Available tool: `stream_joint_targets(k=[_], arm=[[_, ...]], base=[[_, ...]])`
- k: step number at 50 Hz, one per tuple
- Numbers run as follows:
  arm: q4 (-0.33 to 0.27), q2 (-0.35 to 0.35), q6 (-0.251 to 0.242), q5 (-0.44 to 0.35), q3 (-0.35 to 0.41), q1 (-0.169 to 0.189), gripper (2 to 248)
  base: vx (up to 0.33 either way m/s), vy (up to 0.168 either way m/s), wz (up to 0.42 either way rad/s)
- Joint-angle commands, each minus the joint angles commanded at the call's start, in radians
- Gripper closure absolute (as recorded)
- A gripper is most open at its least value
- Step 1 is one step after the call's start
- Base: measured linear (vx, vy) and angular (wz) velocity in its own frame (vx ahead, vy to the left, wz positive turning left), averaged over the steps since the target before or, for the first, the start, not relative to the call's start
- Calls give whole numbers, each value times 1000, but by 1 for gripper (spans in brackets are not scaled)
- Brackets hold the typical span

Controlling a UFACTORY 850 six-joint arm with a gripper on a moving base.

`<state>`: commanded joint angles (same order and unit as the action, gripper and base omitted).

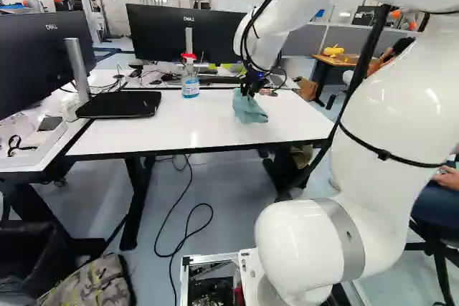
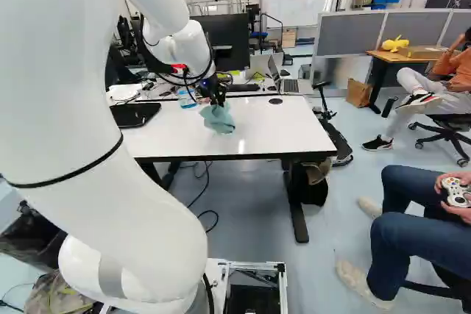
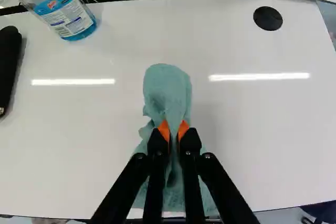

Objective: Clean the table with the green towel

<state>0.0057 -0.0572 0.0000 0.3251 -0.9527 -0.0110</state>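
"Two orange pads (image 3: 164, 128) squeeze the green towel (image 3: 167, 90) between them, so the gripper (image 3: 174, 131) is closed on it. Why gather it in the middle like that?"

"Probably so the loose folds can splay out beneath and do the wiping, while the hard tips stay off the white table (image 3: 94, 129). It's over the right part of the top, with bare surface around it."

"And the spray bottle (image 1: 190, 82), far and to the left?"

"Handy for wetting, I'd guess, yet apart from the towel. A wide sweep left could still knock it, or the black flat thing (image 1: 120, 104) further left."

"What does the wrist view add?"

"The grip itself, cloth caught from both sides; the base views lose that in dark clutter. But only the left base view gives the bottle's red head plainly; the arm partly covers it in the right one."

"Is the hem pressing on the table?"

"Can't tell from any of them."
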Motion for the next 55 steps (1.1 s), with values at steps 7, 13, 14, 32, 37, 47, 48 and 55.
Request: stream_joint_targets(k=[7, 13, 14, 32, 37, 47, 48, 55], arm=[[0, -7, 0, 0, -7, -24, 212], [0, -8, 0, 0, -9, -45, 212], [0, -8, 0, 0, -9, -48, 212], [0, -16, 0, 0, -17, -110, 212], [0, -20, 0, 0, -21, -127, 212], [0, -27, 0, 0, -29, -161, 212], [0, -28, 0, 0, -30, -165, 212], [0, -35, 0, 0, -37, -188, 212]], base=[[0, 0, 0], [0, 0, 0], [0, 0, 0], [0, 0, 0], [0, 0, 0], [0, 0, 0], [0, 0, 0], [0, 0, 0]])
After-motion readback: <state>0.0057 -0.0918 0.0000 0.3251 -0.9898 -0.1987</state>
